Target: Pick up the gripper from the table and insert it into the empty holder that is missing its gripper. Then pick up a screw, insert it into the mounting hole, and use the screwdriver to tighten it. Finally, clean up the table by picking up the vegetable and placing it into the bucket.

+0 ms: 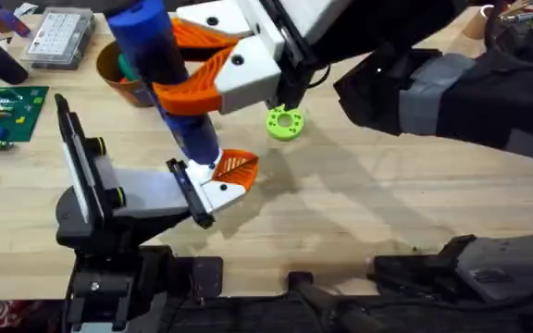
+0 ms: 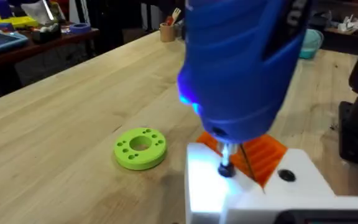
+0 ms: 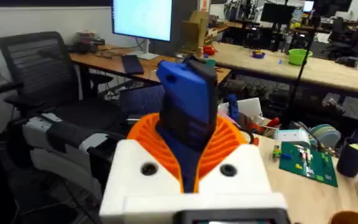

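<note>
The blue screwdriver [image 1: 160, 46] stands nearly upright over the table [image 1: 387, 203], with my right gripper [image 1: 169, 65] shut on its body. In the right wrist view the white and orange fingers [image 3: 148, 180] clamp the screwdriver [image 3: 188, 99]. Its bit [image 2: 227, 155] rests on a small dark screw [image 2: 225, 169] in the white gripper [image 2: 303, 180]. The gripper [image 1: 222, 190], with its orange ribbed tip, sits on the end plate of the grey holder [image 1: 142, 190]. A blue light glows on the screwdriver [image 2: 241, 68]. The bucket [image 1: 114, 72] stands behind it. The vegetable is out of view.
A green ring [image 1: 284, 122] lies just right of the holder and shows beside the gripper as a green ring [image 2: 140, 148]. A clear compartment box [image 1: 58, 37] and a green circuit board [image 1: 6, 113] sit at the far left. Bare wood stretches to the right.
</note>
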